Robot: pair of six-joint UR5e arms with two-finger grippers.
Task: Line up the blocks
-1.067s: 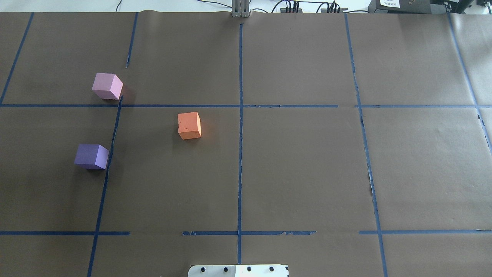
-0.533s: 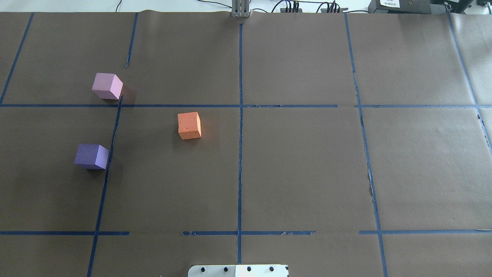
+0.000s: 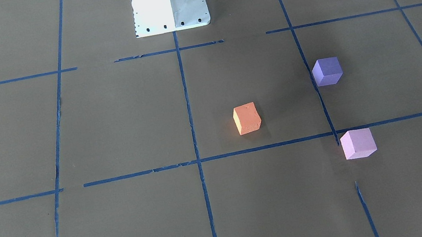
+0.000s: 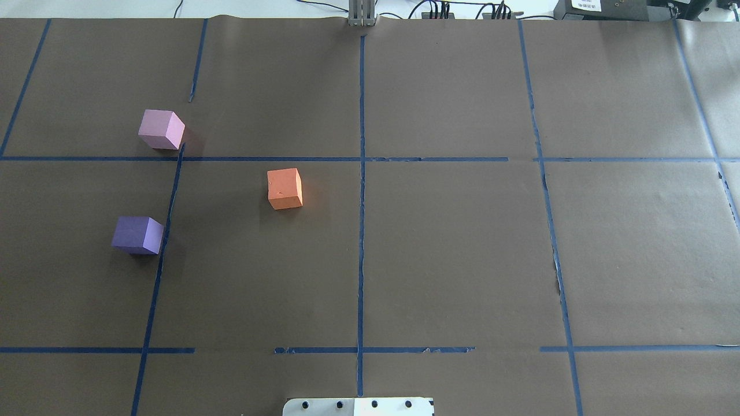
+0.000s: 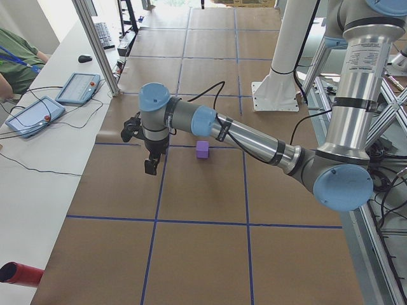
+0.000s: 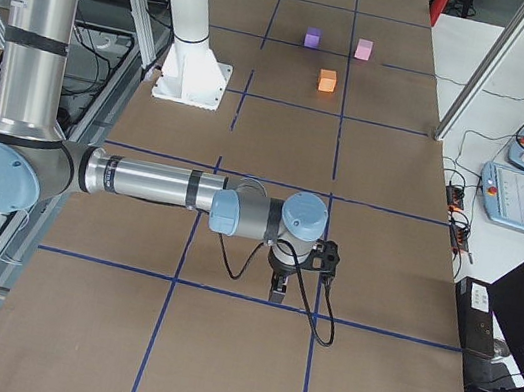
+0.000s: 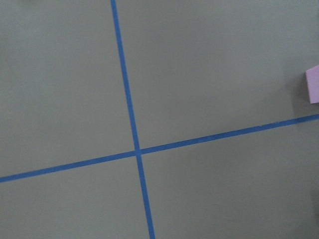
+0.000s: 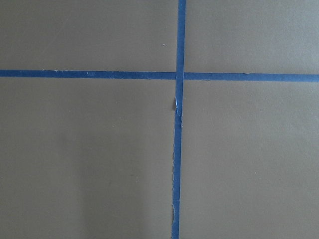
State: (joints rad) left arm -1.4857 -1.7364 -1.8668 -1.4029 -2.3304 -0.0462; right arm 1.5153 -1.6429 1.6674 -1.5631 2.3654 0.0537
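Note:
Three cubes sit apart on the brown paper, on the robot's left half. The orange block (image 4: 285,188) (image 3: 246,118) is nearest the centre line. The violet-purple block (image 4: 137,235) (image 3: 327,71) is nearer the robot. The pale pink block (image 4: 161,129) (image 3: 358,143) is farther out and shows at the right edge of the left wrist view (image 7: 313,84). My left gripper (image 5: 151,166) hangs over the table's left end, apart from the blocks. My right gripper (image 6: 278,290) hangs over the right end. Both show only in side views, so I cannot tell whether they are open.
Blue tape lines (image 4: 361,231) form a grid on the paper. The white robot base (image 4: 358,406) sits at the near edge. Teach pendants (image 5: 32,114) (image 6: 517,190) lie on side tables. A person (image 5: 13,63) sits at the left end.

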